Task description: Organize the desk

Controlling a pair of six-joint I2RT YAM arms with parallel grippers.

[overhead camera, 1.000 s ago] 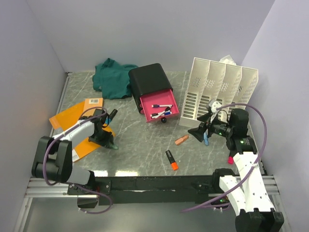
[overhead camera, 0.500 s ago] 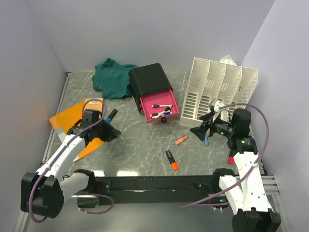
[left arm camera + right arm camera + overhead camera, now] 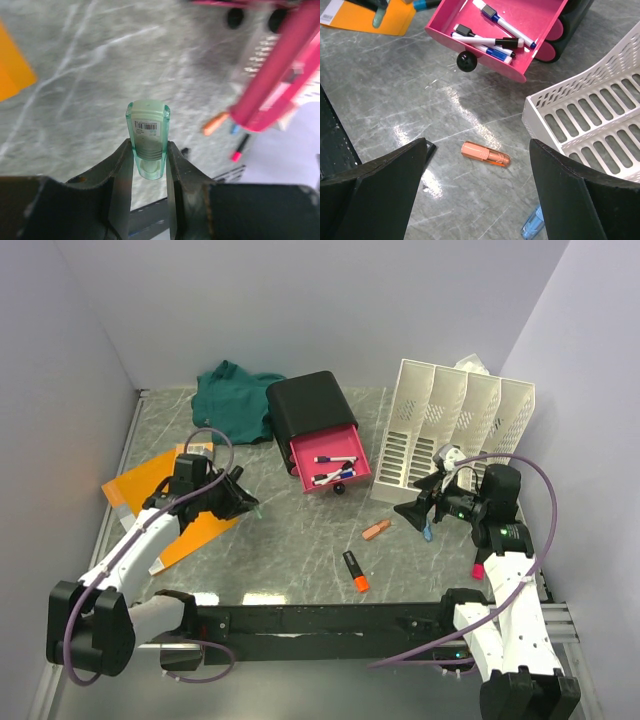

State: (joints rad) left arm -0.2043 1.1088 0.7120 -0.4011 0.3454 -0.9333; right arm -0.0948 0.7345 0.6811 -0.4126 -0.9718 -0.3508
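Note:
The grey-green marble desk [image 3: 300,540] carries scattered pens. My left gripper [image 3: 240,500] [image 3: 149,150] is shut on a translucent green highlighter [image 3: 147,132], held above the desk left of the open pink drawer [image 3: 345,478]. My right gripper [image 3: 415,510] [image 3: 477,145] stands wide open over an orange highlighter [image 3: 485,154] [image 3: 376,530] lying flat, touching nothing. A blue marker [image 3: 532,225] [image 3: 428,531] lies just beside it, near the white file rack [image 3: 450,435].
The drawer [image 3: 490,64] holds several markers, its black box [image 3: 310,405] behind. A black-and-orange marker [image 3: 355,571] lies near the front rail, a pink one [image 3: 478,570] by the right arm. Orange envelopes [image 3: 150,480] sit at left, a green cloth [image 3: 235,405] at the back.
My left arm has lifted off the orange envelope with the green highlighter and swung right toward the drawer. The right gripper has barely shifted and stays open.

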